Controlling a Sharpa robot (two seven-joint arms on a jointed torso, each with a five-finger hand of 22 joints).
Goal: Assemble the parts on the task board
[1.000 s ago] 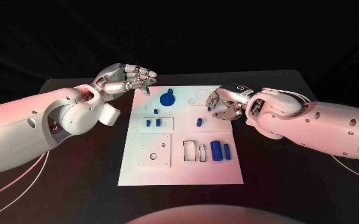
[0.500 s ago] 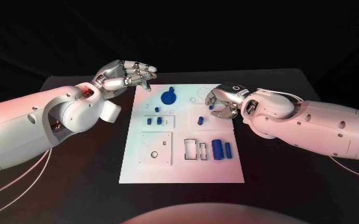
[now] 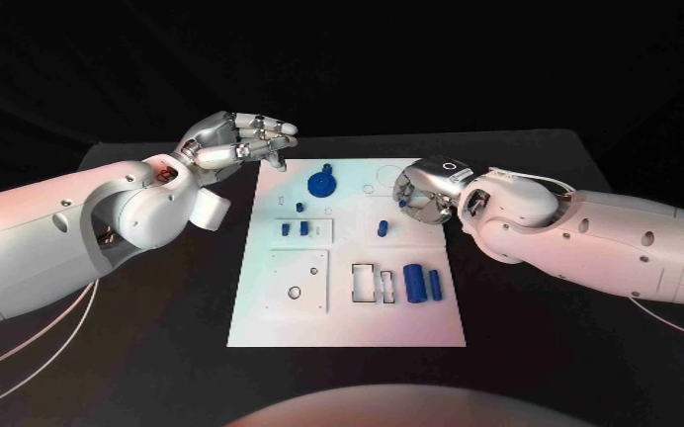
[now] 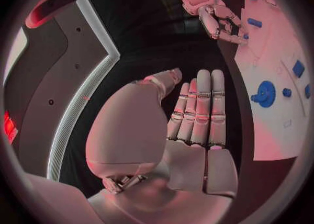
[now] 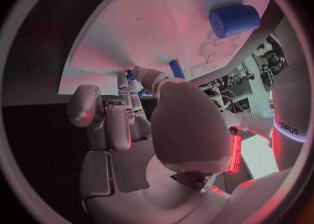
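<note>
The white task board (image 3: 349,318) lies mid-table. On it sit a blue round disc with a knob (image 3: 322,185), several small blue pegs (image 3: 294,230), one lone peg (image 3: 383,228) and two blue cylinders (image 3: 419,285). My left hand (image 3: 235,142) hovers off the board's far left corner; in the left wrist view its fingers (image 4: 199,109) lie straight with nothing in them. My right hand (image 3: 425,193) hangs over the board's far right edge, fingers pointing down just behind the lone peg (image 5: 177,68); I see nothing held. The cylinders (image 5: 235,20) lie nearer to me.
Rectangular slots (image 3: 370,287) and a square plate with holes (image 3: 297,284) mark the near half of the board. Black table (image 3: 542,348) surrounds the board on all sides. The left wrist view shows the disc (image 4: 265,93) and my right hand (image 4: 219,17) over the board (image 4: 275,135).
My right hand has sunk slightly over the board's far right edge. My left hand has stayed in place.
</note>
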